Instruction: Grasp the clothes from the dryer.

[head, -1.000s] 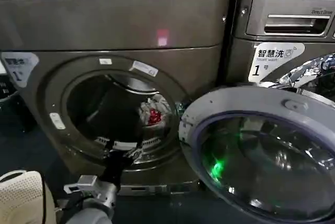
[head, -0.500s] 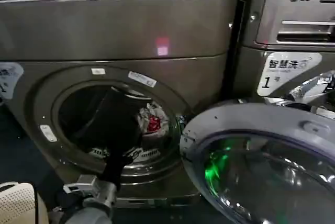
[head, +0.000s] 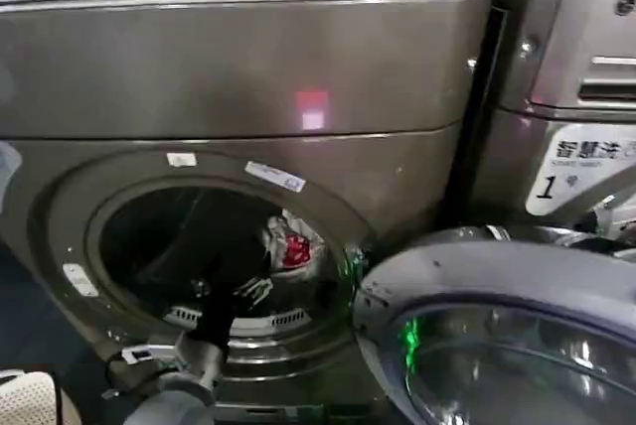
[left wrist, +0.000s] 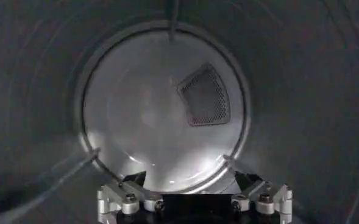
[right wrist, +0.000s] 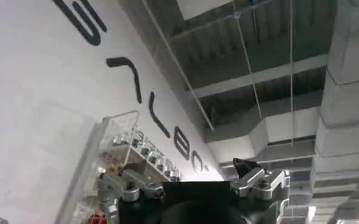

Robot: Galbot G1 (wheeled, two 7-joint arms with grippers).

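Progress check: grasp not done yet, reach is underway. Dryer (head: 229,58) door (head: 517,346) is hanging open at the right of the porthole, so access is sorted. Clothes (head: 291,246) are sitting inside the drum, toward the right side of the opening, white-grey bundle with the red patch showing. Left tool (head: 250,292) is poking in over the lower rim of the porthole, just below and left of the bundle, not touching it. Left wrist view is looking straight down the drum (left wrist: 161,115) at the back wall and mesh vent (left wrist: 205,95); its fingers (left wrist: 247,181) are standing wide apart, nothing between them. Right tool (right wrist: 194,182) is parked pointing up at the ceiling, fingers spread, holding nothing. Judging what's left: shift up-right to the bundle, close on it, pull out.
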